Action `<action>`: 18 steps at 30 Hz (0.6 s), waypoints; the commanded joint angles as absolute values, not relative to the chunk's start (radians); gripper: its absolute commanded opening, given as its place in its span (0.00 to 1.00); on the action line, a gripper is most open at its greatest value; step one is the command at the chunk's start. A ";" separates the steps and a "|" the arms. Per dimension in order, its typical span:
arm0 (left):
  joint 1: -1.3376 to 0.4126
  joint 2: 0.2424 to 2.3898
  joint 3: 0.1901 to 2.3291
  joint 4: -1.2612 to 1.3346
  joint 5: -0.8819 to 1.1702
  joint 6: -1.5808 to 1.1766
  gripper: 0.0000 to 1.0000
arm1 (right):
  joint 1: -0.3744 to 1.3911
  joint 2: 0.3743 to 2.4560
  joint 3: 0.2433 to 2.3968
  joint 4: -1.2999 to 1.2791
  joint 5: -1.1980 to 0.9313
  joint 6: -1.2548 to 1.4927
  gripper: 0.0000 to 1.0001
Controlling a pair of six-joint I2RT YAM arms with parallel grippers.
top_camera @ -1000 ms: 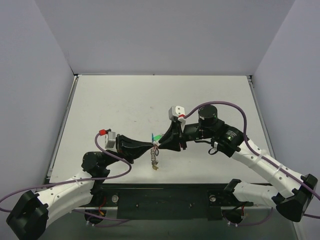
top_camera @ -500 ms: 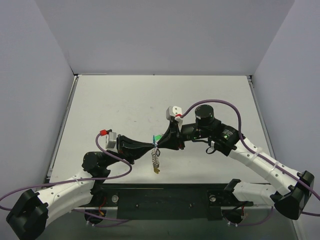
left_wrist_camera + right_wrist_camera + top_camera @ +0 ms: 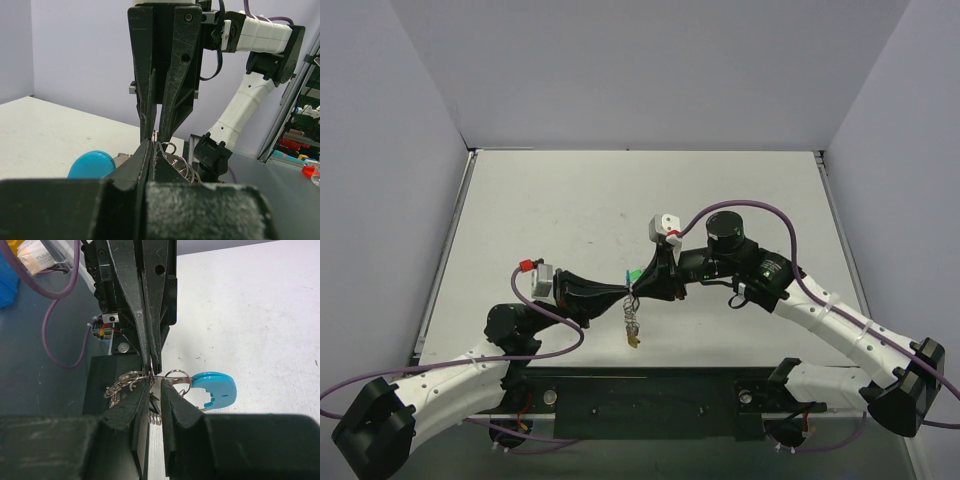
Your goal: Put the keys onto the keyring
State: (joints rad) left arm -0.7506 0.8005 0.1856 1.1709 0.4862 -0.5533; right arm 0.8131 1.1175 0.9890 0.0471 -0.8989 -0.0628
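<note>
Left gripper: jaws pressed together at the tips, pinching a wire loop of the large silvery coiled-wire keyring. Right gripper: jaws almost together, nipping a thin sliver of silver metal. It looks like the small silver key, though too little of it shows to be sure. The two sets of tips meet nose to nose, touching or just apart.

Keyring is held up off the white table, between the two arms near the table's front edge. Its loops hang below the tips, with a small yellow plastic tag at the bottom.

A rounded plastic tag hangs from a little split ring right beside the right tips. It reads cyan in the wrist views and blue from above, so it is probably a blue key tag.

Progress: judged mid-threading. Both parts are grasped and brought together at the coil. Cannot tell whether the key's hole is past the wire end, so it is not counted as on. What is left is to work this key round the coil, then do the black-rimmed key, which cannot be picked out here. It could be among the hanging loops or out of sight.
</note>
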 commanded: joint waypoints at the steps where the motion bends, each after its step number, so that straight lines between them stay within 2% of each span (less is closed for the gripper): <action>1: -0.761 0.795 0.250 1.261 0.459 -0.542 0.00 | 0.825 1.135 0.999 0.110 -0.907 -0.063 0.11; 3: -0.765 0.793 0.252 1.262 0.453 -0.540 0.00 | 0.831 1.138 1.003 0.110 -0.905 -0.063 0.10; 7: -0.767 0.790 0.249 1.256 0.442 -0.535 0.00 | 0.833 1.140 1.005 0.115 -0.902 -0.060 0.00; 18: -0.769 0.766 0.227 1.212 0.408 -0.532 0.00 | 0.805 1.129 1.022 0.140 -0.871 0.044 0.00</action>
State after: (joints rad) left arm -0.7589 0.7914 0.1879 1.1671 0.4397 -0.5381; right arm 0.8188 1.1313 0.9890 0.0814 -0.8761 -0.0055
